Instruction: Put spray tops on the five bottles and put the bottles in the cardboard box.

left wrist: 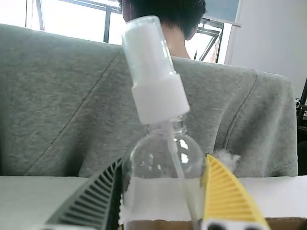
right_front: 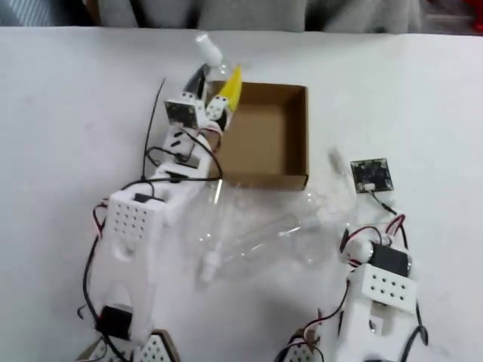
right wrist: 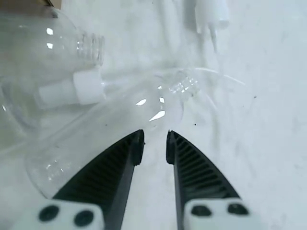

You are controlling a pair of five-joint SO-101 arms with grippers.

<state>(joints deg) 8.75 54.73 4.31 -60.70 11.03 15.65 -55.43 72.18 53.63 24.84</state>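
My left gripper (right_front: 215, 81) (left wrist: 160, 203) is shut on a clear bottle (left wrist: 158, 177) with a white spray top (left wrist: 153, 72) (right_front: 209, 48) on its neck. It holds the bottle by the far left corner of the open cardboard box (right_front: 298, 136). Several clear bottles without tops (right_front: 264, 235) lie in a pile in front of the box. In the right wrist view, my right gripper (right wrist: 153, 143) hovers over a lying bottle (right wrist: 120, 117), its fingers a narrow gap apart with nothing between them. Loose white spray tops (right wrist: 72, 91) (right wrist: 211, 14) (right_front: 210, 264) lie among the bottles.
The right arm's base (right_front: 381, 290) sits at the front right, with a small circuit board (right_front: 371, 175) right of the box. The left arm (right_front: 136, 234) stretches along the table's left. A grey sofa back (left wrist: 57, 105) rises behind the table.
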